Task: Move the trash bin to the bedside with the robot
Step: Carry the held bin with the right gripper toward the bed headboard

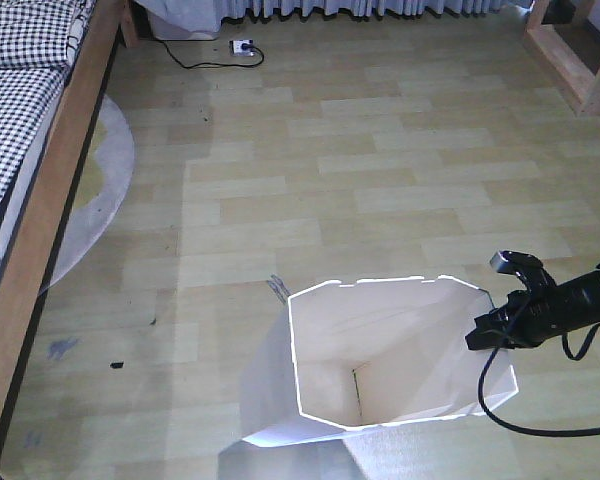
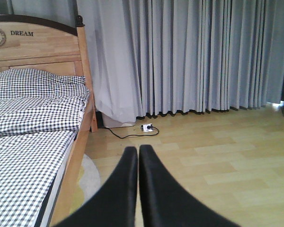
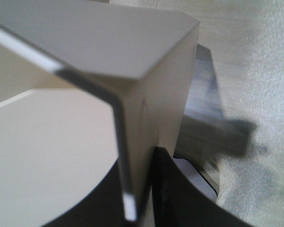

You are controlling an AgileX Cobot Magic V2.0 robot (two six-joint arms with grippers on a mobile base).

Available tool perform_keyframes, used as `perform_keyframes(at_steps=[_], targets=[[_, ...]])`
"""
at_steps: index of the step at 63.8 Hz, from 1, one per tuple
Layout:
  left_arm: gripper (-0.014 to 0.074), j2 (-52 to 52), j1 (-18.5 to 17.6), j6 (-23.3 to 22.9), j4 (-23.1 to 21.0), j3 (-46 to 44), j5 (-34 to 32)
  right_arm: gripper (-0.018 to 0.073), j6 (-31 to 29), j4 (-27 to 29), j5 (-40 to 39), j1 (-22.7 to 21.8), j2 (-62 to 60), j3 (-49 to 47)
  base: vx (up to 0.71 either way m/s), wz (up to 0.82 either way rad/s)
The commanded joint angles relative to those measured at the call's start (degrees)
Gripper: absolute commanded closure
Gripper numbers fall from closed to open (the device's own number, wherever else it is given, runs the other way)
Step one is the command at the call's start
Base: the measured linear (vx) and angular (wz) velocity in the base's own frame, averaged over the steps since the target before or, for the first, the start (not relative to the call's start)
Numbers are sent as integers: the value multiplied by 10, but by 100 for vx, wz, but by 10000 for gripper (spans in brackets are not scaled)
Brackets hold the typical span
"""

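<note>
The white trash bin (image 1: 380,360) is held up off the wooden floor at the bottom middle of the front view, its faceted rim open upward. My right gripper (image 1: 480,335) is shut on the bin's right rim; the right wrist view shows the thin wall (image 3: 132,156) pinched between the two black fingers (image 3: 180,194). The bed (image 1: 25,150), with a light brown wooden frame and checked bedding, runs along the left edge and also shows in the left wrist view (image 2: 33,142). My left gripper (image 2: 138,151) is shut and empty, held above the floor and pointing toward the curtains.
A grey round rug (image 1: 105,190) lies by the bed. A white power strip (image 1: 242,46) with a black cord lies near the grey curtains (image 2: 189,56). A wooden desk frame (image 1: 575,55) stands at the top right. Black cables (image 1: 540,425) trail from the right arm.
</note>
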Motion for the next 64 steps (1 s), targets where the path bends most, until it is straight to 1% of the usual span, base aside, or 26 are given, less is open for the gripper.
perform_keyframes(at_steps=[1,28,64], targets=[[603,-4,-4,-8,-5,7,-42,563,0,43,133,-2,-41,-6,30,-2],[603,-4,-4,-8,-5,7,-42,563,0,43,133,-2,-41,-6,32,2],[603,-4,-4,-8,-5,7,-42,563,0,43,134,-2,-41,-6,33,13]])
